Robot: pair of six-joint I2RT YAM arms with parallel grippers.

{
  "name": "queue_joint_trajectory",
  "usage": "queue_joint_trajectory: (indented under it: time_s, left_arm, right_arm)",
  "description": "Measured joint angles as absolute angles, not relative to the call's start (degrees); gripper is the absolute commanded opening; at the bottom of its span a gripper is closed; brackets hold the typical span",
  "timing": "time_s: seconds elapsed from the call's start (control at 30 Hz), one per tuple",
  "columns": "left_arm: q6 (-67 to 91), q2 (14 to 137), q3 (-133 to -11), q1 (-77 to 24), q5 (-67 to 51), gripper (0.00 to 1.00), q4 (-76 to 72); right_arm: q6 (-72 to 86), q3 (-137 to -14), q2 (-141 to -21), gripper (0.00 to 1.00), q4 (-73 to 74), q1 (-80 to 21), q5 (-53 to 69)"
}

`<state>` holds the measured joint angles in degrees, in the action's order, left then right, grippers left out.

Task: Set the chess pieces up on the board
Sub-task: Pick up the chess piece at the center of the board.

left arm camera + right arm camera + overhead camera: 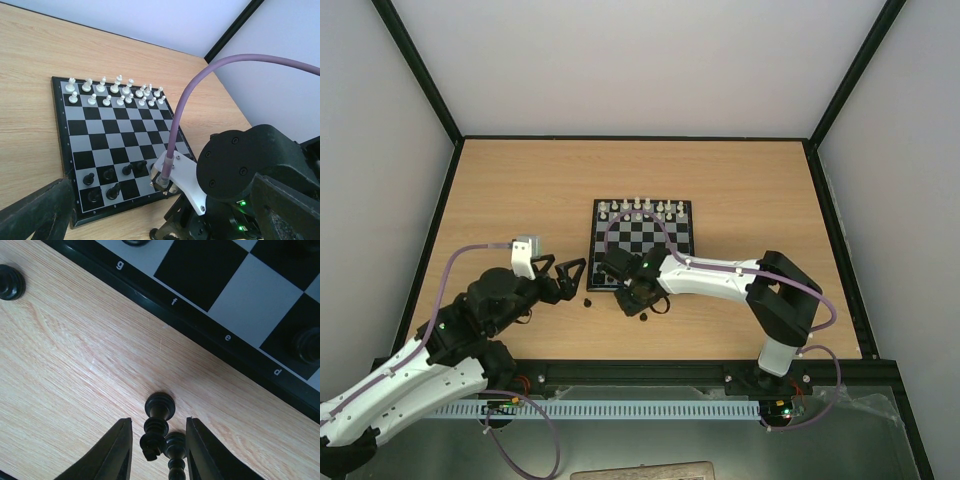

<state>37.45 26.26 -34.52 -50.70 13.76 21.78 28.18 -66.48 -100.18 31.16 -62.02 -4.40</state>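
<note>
Looking down from above, we see the board (642, 232) lying near the middle of the wooden table (520, 190). The white pieces (642, 207) are lined up along its two far rows. Six of the black pieces (110, 181) stand on the two nearest rows, bunched toward the left corner in the left wrist view.

We find the right pincer (159, 422) reaching across to the bare wood just off the board's near edge, beside the letters along its border. Its fingers (117, 455) stand part way apart, and two of the black pieces sit in the gap between them, close together. We can see a strip of wood between one finger and the nearer piece, while the other finger is just beside or touching the second piece. So we would not call it a grip, and those two pieces are upright. Another of the black pieces (10, 282) sits alone on the table, well apart from the fingers.

We see the left pincer (560, 268) hanging over the table just left of the board, spread wide and holding nothing.
</note>
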Motion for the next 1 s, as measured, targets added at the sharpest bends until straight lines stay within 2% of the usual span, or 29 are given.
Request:
queue_joint_trajectory:
  time_s: [0.23,0.57,0.77,1.0]
  left_arm:
    - [37.45,26.15,-34.52,-50.70,13.76,1.00,21.78]
    - [37.45,26.15,-34.26,-50.70,13.76,0.99,21.76]
    - [37.43,26.17,-34.00,-50.70,13.76,1.00,21.74]
    - [37.43,26.17,-34.00,-50.70,13.74,0.99,21.74]
  right_arm:
    - [27.81,-67.02,-100.36,0.22,31.18,-62.02,-4.25]
    - [27.53,-67.13,-101.25,0.27,31.20,-62.02,-4.29]
    - [27.27,-67.24,-102.08,0.14,31.31,-62.04,-4.36]
    - [27.27,-68.79,-102.24,0.13,32.32,-62.15,-5.41]
